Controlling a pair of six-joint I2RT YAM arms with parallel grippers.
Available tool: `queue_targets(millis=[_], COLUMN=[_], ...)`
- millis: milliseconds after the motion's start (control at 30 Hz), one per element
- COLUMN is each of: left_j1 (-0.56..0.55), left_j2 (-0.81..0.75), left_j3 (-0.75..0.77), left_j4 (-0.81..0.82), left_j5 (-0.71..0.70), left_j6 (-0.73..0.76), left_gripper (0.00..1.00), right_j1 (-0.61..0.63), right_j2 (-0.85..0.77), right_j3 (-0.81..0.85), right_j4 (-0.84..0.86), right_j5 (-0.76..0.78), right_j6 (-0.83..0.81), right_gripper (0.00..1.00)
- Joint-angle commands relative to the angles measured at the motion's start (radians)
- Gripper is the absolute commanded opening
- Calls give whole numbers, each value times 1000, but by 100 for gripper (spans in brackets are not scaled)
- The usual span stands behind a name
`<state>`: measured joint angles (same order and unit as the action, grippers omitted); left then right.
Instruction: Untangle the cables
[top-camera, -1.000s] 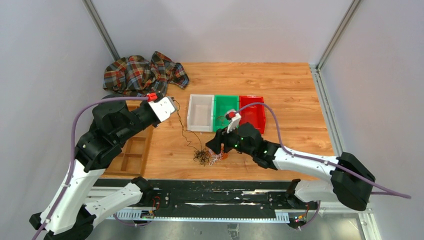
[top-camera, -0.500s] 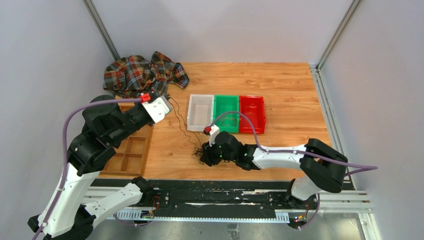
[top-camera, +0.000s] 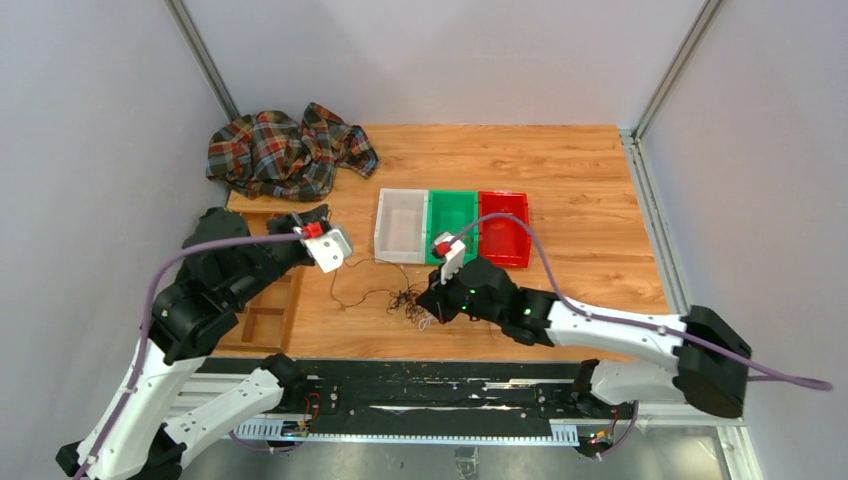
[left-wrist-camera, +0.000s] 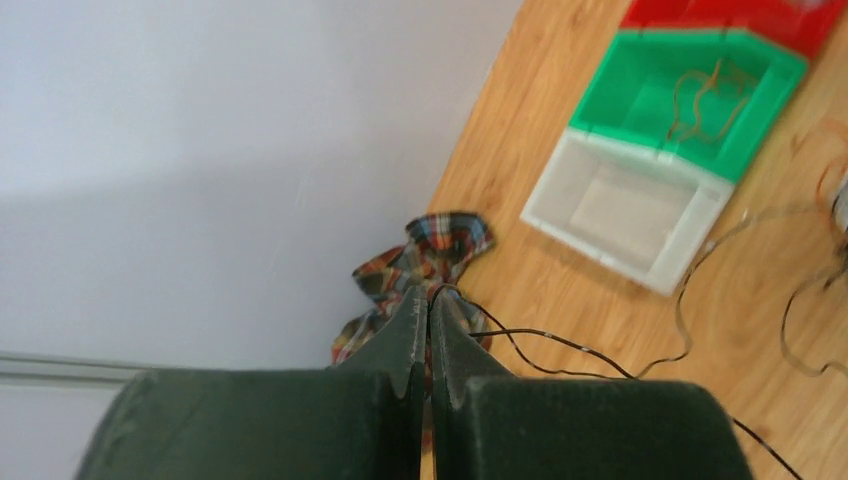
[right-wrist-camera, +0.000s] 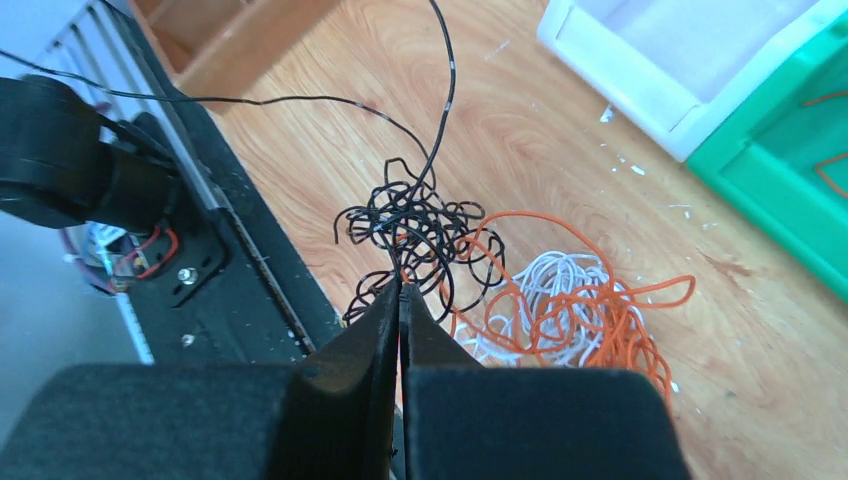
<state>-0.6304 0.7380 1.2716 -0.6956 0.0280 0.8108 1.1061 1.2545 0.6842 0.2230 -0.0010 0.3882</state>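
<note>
— What sits on the desk (top-camera: 590, 180)?
— A plaid cloth (top-camera: 285, 150) at the back left. A white bin (top-camera: 381, 225), green bin (top-camera: 452, 194) and red bin (top-camera: 503, 195) touch in a row. A wooden tray (top-camera: 262, 315) sits at the left edge, tangled cables (top-camera: 405, 300) near the front.

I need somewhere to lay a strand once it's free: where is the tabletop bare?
Bare wood behind the three bins, right of the plaid cloth, and right of the red bin. Crowded: near edge between wooden tray and right gripper, where the cables sprawl.
</note>
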Motion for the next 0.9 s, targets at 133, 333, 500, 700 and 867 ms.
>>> queue_targets(millis=[133,333,500,700,867], left_j1=[5,5,10,15,17], left_j2=[-101,-216,-361,-458,-469], left_j3=[-314,-557,-765,-878,-925], left_j4=[-25,-66,-60,-122,-101], left_j5=[-197,-286,-399,-430,-437], left_j6=[320,454,625,618,608], left_gripper=[0,0,1,1,1], right_j1=[-69,-279,-438,-608,-720], right_j2=[-326,-515,-567,-602,-626], right_j3=[-100,-88,-31,28,55], right_j4=[-124,-178,-277,-362,-354], right_j5=[30,-106,-158,-178,-246], right_j6=[9,52,22,1,31], right_gripper=[1,1,1,1,1])
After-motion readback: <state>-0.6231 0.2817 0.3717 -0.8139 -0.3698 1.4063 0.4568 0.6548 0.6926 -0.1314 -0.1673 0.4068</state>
